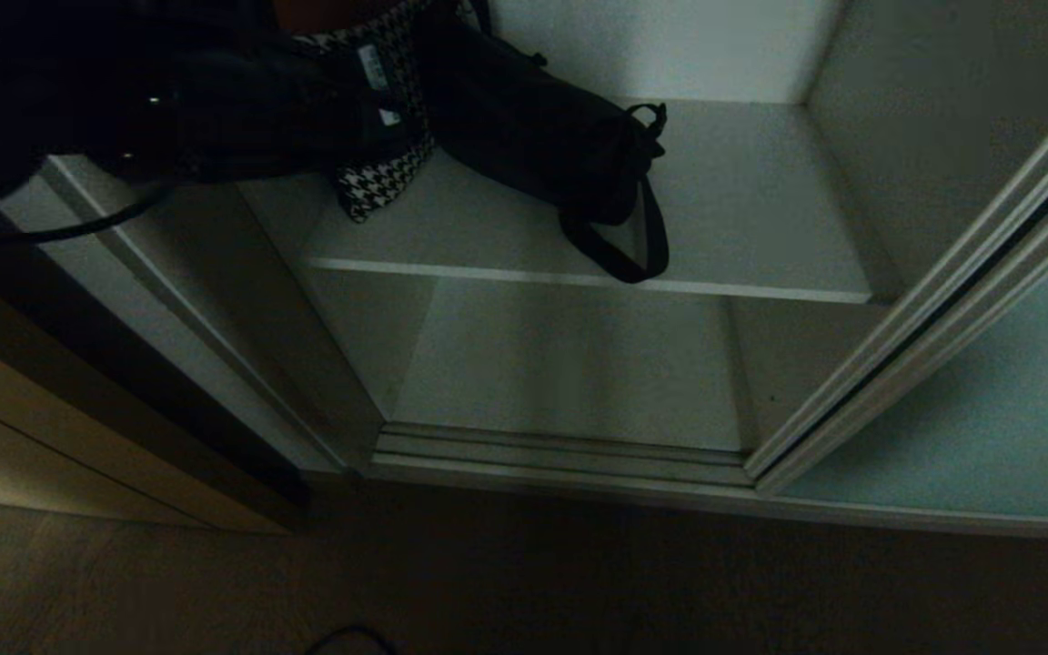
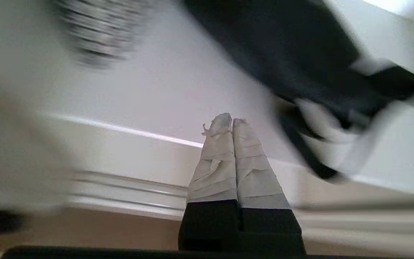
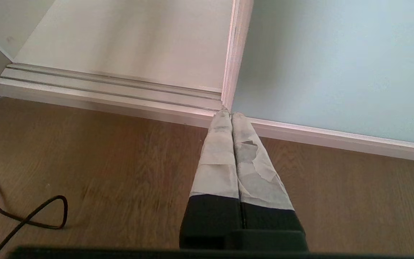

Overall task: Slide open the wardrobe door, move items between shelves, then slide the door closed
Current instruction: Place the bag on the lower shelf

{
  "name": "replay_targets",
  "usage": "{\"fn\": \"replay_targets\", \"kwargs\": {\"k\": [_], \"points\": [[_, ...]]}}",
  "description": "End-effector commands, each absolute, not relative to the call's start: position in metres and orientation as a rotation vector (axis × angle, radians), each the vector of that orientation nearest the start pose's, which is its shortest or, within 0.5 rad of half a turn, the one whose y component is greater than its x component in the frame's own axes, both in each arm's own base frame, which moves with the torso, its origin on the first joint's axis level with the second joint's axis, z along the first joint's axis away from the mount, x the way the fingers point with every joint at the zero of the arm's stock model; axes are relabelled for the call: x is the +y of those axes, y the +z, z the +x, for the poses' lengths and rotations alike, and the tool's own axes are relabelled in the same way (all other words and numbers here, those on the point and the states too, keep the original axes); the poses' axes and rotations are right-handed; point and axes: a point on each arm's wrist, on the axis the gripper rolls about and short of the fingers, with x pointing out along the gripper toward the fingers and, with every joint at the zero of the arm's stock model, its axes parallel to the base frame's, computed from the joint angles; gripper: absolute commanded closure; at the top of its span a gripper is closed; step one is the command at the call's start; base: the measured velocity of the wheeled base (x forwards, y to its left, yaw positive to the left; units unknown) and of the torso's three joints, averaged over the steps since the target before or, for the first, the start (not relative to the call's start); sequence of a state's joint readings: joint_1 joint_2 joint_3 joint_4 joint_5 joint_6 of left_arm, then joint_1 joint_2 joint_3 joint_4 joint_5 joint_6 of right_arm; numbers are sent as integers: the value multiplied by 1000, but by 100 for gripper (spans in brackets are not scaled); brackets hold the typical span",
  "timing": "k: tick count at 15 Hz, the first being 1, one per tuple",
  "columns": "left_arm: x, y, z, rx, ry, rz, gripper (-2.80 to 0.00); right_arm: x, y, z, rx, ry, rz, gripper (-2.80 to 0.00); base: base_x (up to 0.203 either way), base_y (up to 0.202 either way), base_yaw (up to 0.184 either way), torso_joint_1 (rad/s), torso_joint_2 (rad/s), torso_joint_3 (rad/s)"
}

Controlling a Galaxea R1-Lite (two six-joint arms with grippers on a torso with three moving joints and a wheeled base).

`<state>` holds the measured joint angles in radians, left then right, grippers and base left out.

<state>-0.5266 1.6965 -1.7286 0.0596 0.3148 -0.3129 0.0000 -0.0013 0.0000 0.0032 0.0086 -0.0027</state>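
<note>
The sliding wardrobe door is standing open at the right, at about 4 o'clock in the head view. The black bag is lying on the upper shelf, its strap loop hanging over the front edge at 12 o'clock. A houndstooth item is sitting just beside the black bag. The left pincer is pressed closed and gripping nothing, in front of the shelf. The right pincer is also closed, hanging above the wooden floor near the door's bottom corner.
</note>
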Motion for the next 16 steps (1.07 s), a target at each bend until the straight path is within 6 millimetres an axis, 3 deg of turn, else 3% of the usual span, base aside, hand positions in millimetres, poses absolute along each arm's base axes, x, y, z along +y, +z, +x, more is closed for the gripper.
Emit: {"fn": "replay_targets", "kwargs": {"k": [1, 4, 5, 9, 14, 16], "points": [[-182, 357, 294, 122, -283, -324, 0, 0, 75, -23, 3, 9, -3, 0, 0, 0, 0, 0, 0, 0], [-200, 353, 297, 168, -411, -406, 0, 0, 75, -23, 3, 9, -3, 0, 0, 0, 0, 0, 0, 0], [-206, 352, 301, 172, -416, -425, -280, 0, 75, -23, 3, 9, -3, 0, 0, 0, 0, 0, 0, 0], [-218, 347, 319, 168, -418, -503, -280, 0, 75, -23, 3, 9, -3, 0, 0, 0, 0, 0, 0, 0], [-243, 316, 357, 60, -396, -559, -280, 0, 75, -23, 3, 9, -3, 0, 0, 0, 0, 0, 0, 0], [-244, 311, 362, 49, -388, -571, -280, 0, 75, -23, 3, 9, -3, 0, 0, 0, 0, 0, 0, 0]]}}
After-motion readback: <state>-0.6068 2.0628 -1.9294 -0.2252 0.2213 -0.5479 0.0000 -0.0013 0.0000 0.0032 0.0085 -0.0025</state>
